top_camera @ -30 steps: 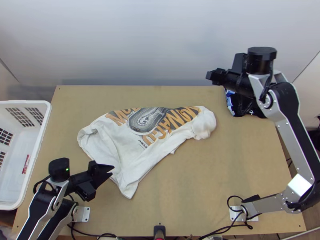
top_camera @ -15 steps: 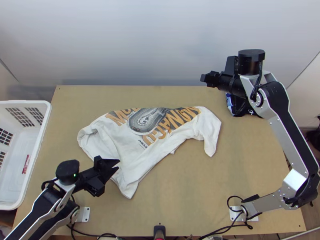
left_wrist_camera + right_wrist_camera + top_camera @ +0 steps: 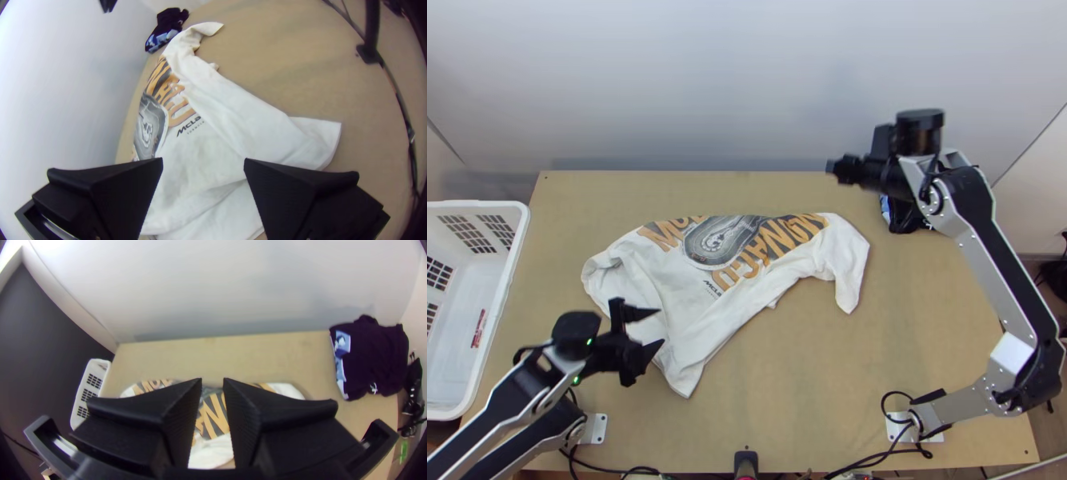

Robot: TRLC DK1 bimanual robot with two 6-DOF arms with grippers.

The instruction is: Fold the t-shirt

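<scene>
A white t-shirt [image 3: 691, 320] with an orange and grey print lies loosely folded over itself and wrinkled on the table, one corner toward the near edge and a sleeve-like end at right. My left gripper [image 3: 661, 327] stands open by the shirt's lower left part; in the left wrist view, shirt cloth [image 3: 200, 142] appears beyond the left gripper [image 3: 203, 161]. Over the table toward its far edge, high at right, is my right gripper [image 3: 832, 167]. In the right wrist view a narrow gap parts the fingers of the right gripper [image 3: 212, 381], with the printed shirt [image 3: 213, 415] beyond them.
A white basket [image 3: 511, 264] stands at the table's left side. Dark clothing with a blue and white patch [image 3: 373, 355] lies at the far right corner, partly under the right arm. Cables [image 3: 867, 464] run along the near edge.
My left gripper has opened wider and turned slightly. The right arm has come down. The shirt's bunched right end has dropped out into a pointed flap.
</scene>
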